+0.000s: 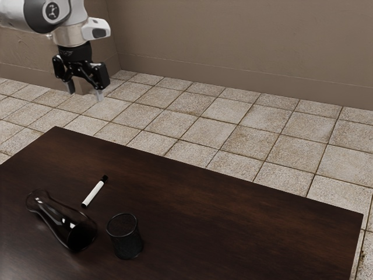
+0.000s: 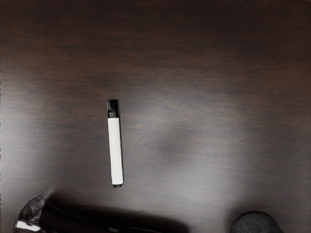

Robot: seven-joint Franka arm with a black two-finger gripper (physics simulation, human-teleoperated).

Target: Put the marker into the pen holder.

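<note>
White marker with black cap and black end (image 1: 94,193) is lying flat on the dark brown wooden table (image 1: 233,227), outside the round black pen holder (image 1: 126,239), which is standing upright near it. Your black two-finger gripper (image 1: 85,92) is hanging well above, its fingers standing apart and gripping nothing. So you are probably only beginning: the grasping, the carrying and the inserting are all waiting for you.

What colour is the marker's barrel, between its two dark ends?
The barrel is white, seen best in the wrist view.
</note>
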